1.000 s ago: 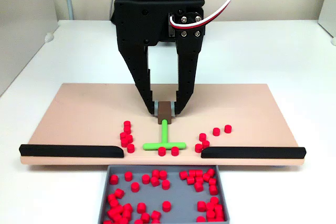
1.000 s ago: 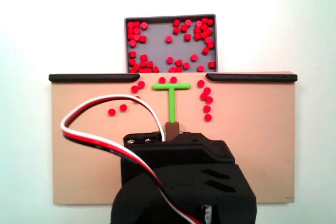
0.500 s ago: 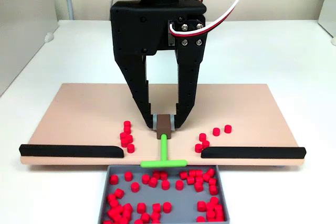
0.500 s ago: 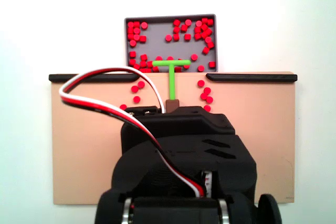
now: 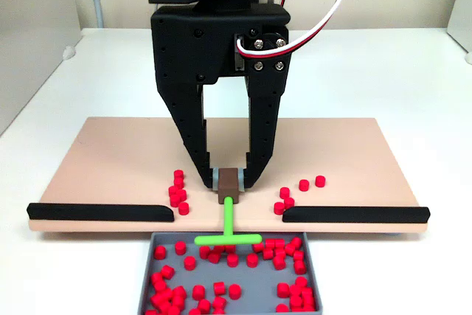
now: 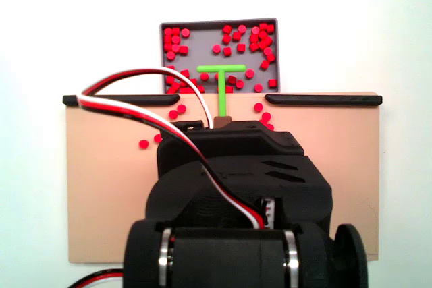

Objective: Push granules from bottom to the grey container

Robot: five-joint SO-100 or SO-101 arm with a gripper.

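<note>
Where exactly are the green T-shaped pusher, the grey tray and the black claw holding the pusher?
green T-shaped tool (image 5: 228, 212): a fixed view, on its stem.
grey container (image 6: 219, 22): a fixed view, on its far wall.
gripper (image 5: 229, 179): a fixed view, midway between the fingertips, which clamp the tool's brown handle.

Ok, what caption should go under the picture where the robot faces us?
The claw holds a green T-shaped pusher with its bar over the grey tray of red granules.

Both fixed views are brightly and evenly lit. The white worktop (image 6: 405, 32) is nearly overexposed, with a faint bluish tint at the edges. Only soft shadows are cast. Slight blur is seen on the near arm (image 6: 236, 234).
</note>
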